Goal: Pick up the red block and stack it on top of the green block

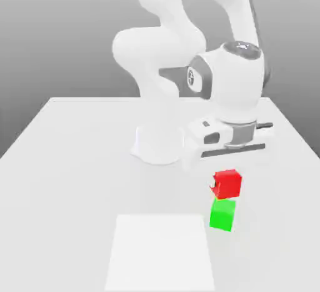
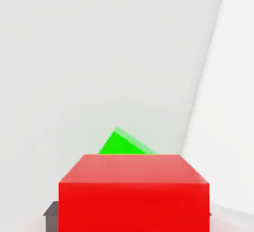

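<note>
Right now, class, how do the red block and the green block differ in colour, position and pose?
Colour: the red block is bright red, the green block bright green.
Position: the red block is above the green block, which stands on the white table.
Pose: in the hand view the red block looks square-on, while the green block shows a corner, so they seem rotated differently.
Shared: both are plain cubes of similar size.

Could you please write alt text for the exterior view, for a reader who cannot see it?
A red block is held just above a green block on a white table, slightly tilted. A white robot arm stands behind them.
</note>
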`<move>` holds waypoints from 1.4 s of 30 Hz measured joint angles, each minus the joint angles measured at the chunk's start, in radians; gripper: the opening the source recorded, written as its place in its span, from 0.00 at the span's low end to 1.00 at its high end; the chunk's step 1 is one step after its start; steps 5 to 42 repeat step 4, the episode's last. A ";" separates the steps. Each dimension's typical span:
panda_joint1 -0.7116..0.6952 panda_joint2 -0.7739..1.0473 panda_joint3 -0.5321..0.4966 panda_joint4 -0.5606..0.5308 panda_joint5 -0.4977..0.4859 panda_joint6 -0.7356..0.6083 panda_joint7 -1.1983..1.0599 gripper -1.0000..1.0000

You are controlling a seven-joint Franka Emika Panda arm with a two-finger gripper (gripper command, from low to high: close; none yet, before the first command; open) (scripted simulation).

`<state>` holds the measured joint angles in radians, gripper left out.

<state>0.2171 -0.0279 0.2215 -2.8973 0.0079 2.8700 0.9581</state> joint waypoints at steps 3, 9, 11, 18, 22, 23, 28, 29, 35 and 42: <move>-0.004 0.057 -0.009 0.002 -0.045 0.055 0.032 1.00; -0.004 0.057 -0.009 0.002 -0.045 0.055 0.032 1.00; -0.004 0.057 -0.009 0.002 -0.045 0.055 0.032 1.00; -0.004 0.057 -0.009 0.002 -0.045 0.055 0.032 1.00; -0.004 0.057 -0.009 0.002 -0.045 0.055 0.032 1.00; -0.004 0.057 -0.009 0.002 -0.045 0.055 0.032 1.00; -0.004 0.057 -0.009 0.002 -0.045 0.055 0.032 1.00; -0.004 0.057 -0.009 0.002 -0.045 0.055 0.032 1.00; -0.004 0.057 -0.009 0.002 -0.045 0.055 0.032 1.00; -0.004 0.057 -0.009 0.002 -0.045 0.055 0.032 1.00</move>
